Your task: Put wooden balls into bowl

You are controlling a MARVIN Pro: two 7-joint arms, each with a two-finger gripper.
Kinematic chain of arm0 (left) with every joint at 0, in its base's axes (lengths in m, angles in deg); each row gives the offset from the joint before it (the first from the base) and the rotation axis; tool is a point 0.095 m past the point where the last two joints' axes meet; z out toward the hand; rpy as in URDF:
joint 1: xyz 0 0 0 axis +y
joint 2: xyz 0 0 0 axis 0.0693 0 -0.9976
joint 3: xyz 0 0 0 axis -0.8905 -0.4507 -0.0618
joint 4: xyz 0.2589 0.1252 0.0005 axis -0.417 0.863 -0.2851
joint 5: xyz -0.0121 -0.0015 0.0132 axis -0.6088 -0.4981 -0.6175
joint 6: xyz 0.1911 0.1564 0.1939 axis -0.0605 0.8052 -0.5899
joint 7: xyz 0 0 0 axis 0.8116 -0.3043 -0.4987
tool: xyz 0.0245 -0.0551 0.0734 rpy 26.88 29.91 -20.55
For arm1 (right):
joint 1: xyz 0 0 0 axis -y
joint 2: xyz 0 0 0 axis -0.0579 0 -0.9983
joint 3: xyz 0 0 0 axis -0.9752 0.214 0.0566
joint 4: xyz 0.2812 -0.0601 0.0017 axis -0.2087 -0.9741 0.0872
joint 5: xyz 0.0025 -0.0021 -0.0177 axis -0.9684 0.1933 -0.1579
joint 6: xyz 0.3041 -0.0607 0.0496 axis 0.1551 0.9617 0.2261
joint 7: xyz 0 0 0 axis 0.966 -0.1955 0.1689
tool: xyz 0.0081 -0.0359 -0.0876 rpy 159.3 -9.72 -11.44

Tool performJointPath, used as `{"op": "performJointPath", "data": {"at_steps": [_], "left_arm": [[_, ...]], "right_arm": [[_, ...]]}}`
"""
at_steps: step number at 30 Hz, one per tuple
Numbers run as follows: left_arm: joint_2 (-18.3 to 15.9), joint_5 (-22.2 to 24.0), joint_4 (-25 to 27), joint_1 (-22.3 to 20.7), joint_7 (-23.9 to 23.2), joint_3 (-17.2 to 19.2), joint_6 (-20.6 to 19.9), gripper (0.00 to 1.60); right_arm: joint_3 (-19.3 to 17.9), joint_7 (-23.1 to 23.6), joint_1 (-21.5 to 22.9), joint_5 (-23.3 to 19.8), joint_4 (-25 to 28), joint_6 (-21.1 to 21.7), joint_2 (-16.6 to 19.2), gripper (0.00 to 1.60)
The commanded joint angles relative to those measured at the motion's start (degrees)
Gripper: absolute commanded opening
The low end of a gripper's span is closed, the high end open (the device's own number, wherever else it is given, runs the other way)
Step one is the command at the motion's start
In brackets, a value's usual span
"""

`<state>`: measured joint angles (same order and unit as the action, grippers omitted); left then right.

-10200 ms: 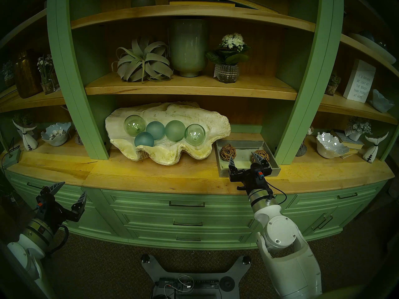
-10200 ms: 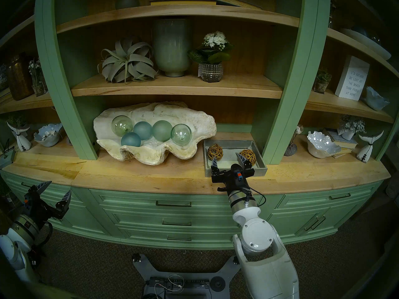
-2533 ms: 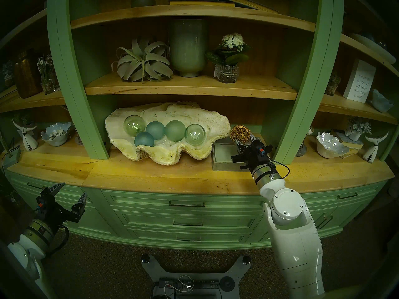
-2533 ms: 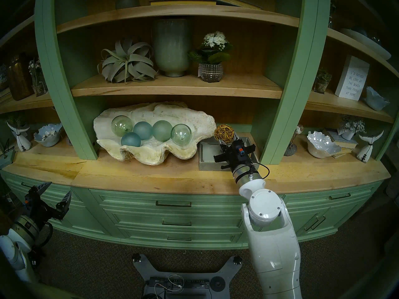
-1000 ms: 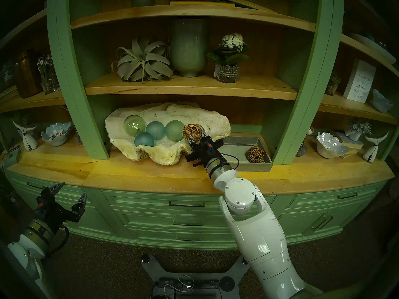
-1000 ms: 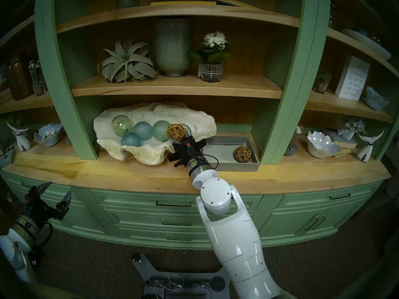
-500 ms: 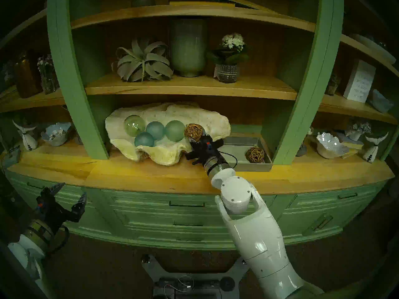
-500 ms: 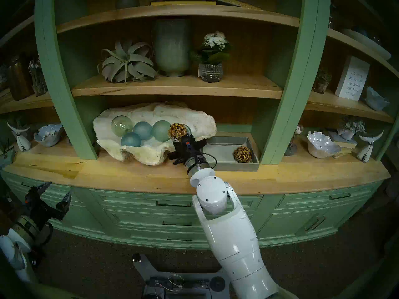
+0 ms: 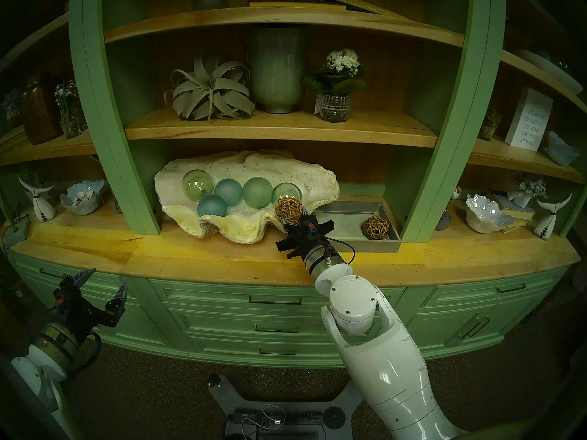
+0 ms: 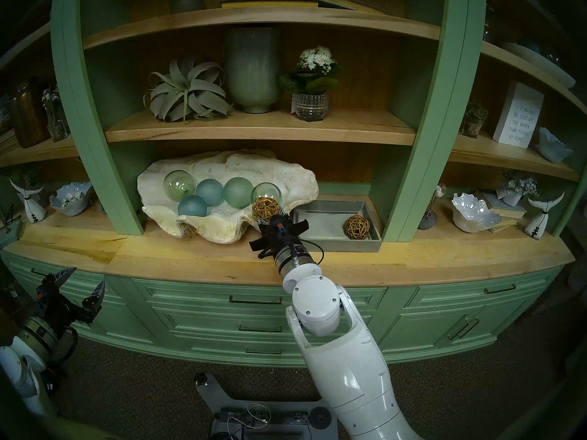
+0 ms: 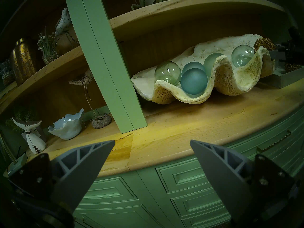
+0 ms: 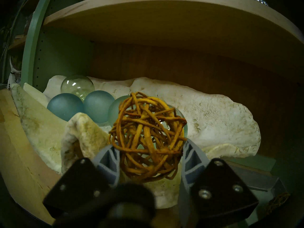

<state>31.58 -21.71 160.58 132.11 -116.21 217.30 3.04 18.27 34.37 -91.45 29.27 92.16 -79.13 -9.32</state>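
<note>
My right gripper (image 9: 290,215) (image 10: 268,214) (image 12: 150,143) is shut on one woven wooden ball (image 9: 288,210) (image 10: 266,208) (image 12: 148,138). It holds the ball just above the right front rim of the bowl (image 9: 244,229) (image 10: 222,230) (image 12: 213,117), a big cream clam shell, right in front of a clear glass sphere (image 9: 286,191). A second wooden ball (image 9: 376,227) (image 10: 357,226) lies in the grey tray (image 9: 368,245) to the shell's right. My left gripper (image 9: 107,279) (image 11: 152,141) hangs open and empty, low at the left in front of the drawers.
Several green and blue glass spheres (image 9: 257,192) fill the shell's left and middle. A wooden shelf (image 9: 279,131) runs close overhead, and green uprights (image 9: 139,188) flank the bay. Small white bowls and whale-tail figures stand in the side bays.
My right gripper has brought the held ball lower and slightly nearer me, uncovering the clear glass sphere behind it. The left arm has not moved.
</note>
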Motion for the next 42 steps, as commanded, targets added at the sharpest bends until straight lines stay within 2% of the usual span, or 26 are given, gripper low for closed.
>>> {"op": "performJointPath", "data": {"at_steps": [1,7,8,9,10,11,12,17,19,21,22,23,35,42], "left_arm": [[-0.1,0.4,1.5,-0.1,-0.1,0.1,0.2,1.6],[-0.1,0.4,1.5,-0.1,-0.1,0.1,0.2,1.6],[-0.1,0.4,1.5,-0.1,-0.1,0.1,0.2,1.6],[-0.1,0.4,1.5,-0.1,-0.1,0.1,0.2,1.6],[-0.1,0.4,1.6,-0.1,-0.1,0.1,0.2,1.6],[-0.1,0.4,1.6,-0.1,-0.1,0.1,0.2,1.6],[-0.1,0.4,1.6,-0.1,-0.1,0.1,0.2,1.6],[-0.1,0.4,1.6,-0.1,-0.1,0.1,0.2,1.6],[-0.1,0.4,1.6,-0.1,-0.1,0.1,0.2,1.6],[-0.1,0.4,1.5,-0.1,-0.1,0.1,0.2,1.6],[-0.1,0.4,1.6,-0.1,-0.1,0.1,0.2,1.6],[-0.1,0.4,1.6,-0.1,-0.1,0.1,0.2,1.6],[-0.1,0.4,1.6,-0.1,-0.1,0.1,0.2,1.6],[-0.1,0.3,1.5,-0.2,-0.1,0.1,0.2,1.6]], "right_arm": [[-1.2,-0.4,3.6,0.3,0.8,-1.2,-0.4,0.0],[-1.7,0.2,4.6,0.1,0.2,-0.9,-0.3,0.01],[-1.6,0.2,4.6,0.1,0.2,-0.9,-0.3,0.14],[-1.6,0.3,4.5,0.1,0.2,-0.9,-0.3,0.43],[-1.5,0.3,4.3,0.2,0.2,-1.0,-0.3,0.48],[-1.5,0.3,4.3,0.1,0.1,-1.0,-0.4,0.61],[-1.5,0.3,4.3,0.1,0.1,-1.0,-0.4,0.61],[-1.3,0.4,4.4,0.2,0.0,-1.2,-0.6,0.9],[-1.3,0.5,4.5,0.2,0.2,-1.1,-0.7,0.92],[-1.2,0.7,4.4,0.2,0.4,-1.0,-0.7,1.15],[-1.2,0.7,4.3,0.2,0.5,-0.9,-0.7,1.44],[-1.1,0.8,4.2,0.2,0.7,-0.9,-0.7,1.57],[-1.2,1.0,3.6,0.3,1.8,-1.0,-0.5,1.6],[-2.9,-0.6,3.8,0.6,4.4,-2.6,-0.4,1.6]]}}
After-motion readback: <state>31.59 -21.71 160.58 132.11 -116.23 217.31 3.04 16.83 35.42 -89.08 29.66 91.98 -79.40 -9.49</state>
